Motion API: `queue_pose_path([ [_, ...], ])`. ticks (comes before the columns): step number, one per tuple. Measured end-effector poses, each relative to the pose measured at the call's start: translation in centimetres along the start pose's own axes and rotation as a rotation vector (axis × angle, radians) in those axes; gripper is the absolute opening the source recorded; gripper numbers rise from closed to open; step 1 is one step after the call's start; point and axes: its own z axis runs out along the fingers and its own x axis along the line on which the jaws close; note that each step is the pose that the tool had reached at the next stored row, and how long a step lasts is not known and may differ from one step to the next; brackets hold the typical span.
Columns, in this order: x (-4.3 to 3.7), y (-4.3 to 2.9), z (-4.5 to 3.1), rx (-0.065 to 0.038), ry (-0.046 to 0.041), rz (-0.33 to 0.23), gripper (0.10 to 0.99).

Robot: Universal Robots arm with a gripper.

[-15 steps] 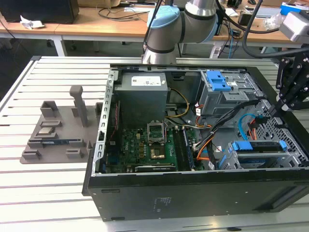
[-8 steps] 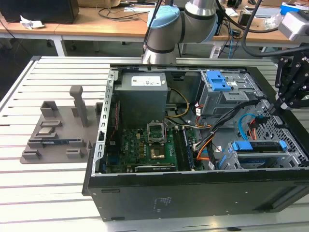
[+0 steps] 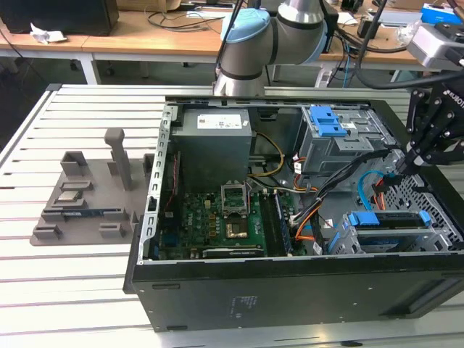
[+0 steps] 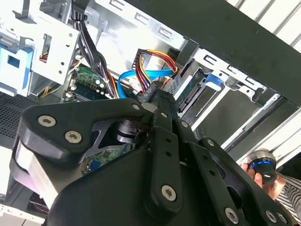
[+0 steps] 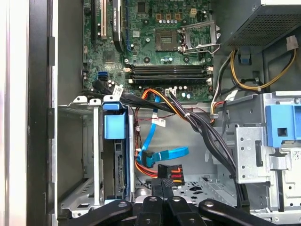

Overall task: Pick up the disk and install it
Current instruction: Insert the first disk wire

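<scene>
Seemingly the disk [image 3: 388, 219] already sits in its cage [image 3: 442, 239]; the gripper [image 3: 402, 168], fingers together, stands at the cables [image 3: 373, 185], twelve o'clock from the disk.

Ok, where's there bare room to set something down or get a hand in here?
The slatted table is bare in front of the grey tray, beside the computer case, on the exterior view's left. Inside the case, cables crowd the gap between circuit board and drive cage, with the gripper among them.
</scene>
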Motion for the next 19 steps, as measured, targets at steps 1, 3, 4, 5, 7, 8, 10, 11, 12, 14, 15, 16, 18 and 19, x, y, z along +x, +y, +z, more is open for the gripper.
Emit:
queue_pose_path([
  [1, -0.07, 0.04, 0.06, 0.0, 0.0005, 0.0, 0.106],
  [3, -0.42, 0.07, 0.18, 0.0, 0.0014, 0.0, 0.106],
  [4, -0.63, 0.09, 0.26, 0.0, 0.0024, 0.0, 0.106],
  [5, -0.66, 0.09, 0.3, 0.0, 0.0028, 0.0, 0.106],
  [7, -0.67, 0.08, 0.3, 0.0, 0.0032, 0.0, 0.106],
  [8, -0.67, 0.08, 0.3, 0.0, 0.0031, 0.0, 0.106],
  [10, -0.67, 0.08, 0.3, 0.0, 0.0032, 0.0, 0.114],
  [11, -0.67, 0.08, 0.3, 0.0, 0.0031, 0.0, 0.235],
  [12, -0.67, 0.08, 0.3, 0.0, 0.0031, 0.0, 0.294],
  [14, -0.68, 0.08, 0.34, 0.0, 0.0038, 0.0, 0.361],
  [15, -0.67, 0.11, 0.48, 0.0, 0.0098, 0.001, 0.361],
  [16, -0.67, 0.12, 0.6, 0.0, 0.0132, 0.001, 0.361],
  [18, -0.67, 0.14, 0.96, 0.001, 0.0167, 0.001, 0.361],
  [19, -0.67, 0.14, 1.13, 0.001, 0.0178, 0.001, 0.361],
])
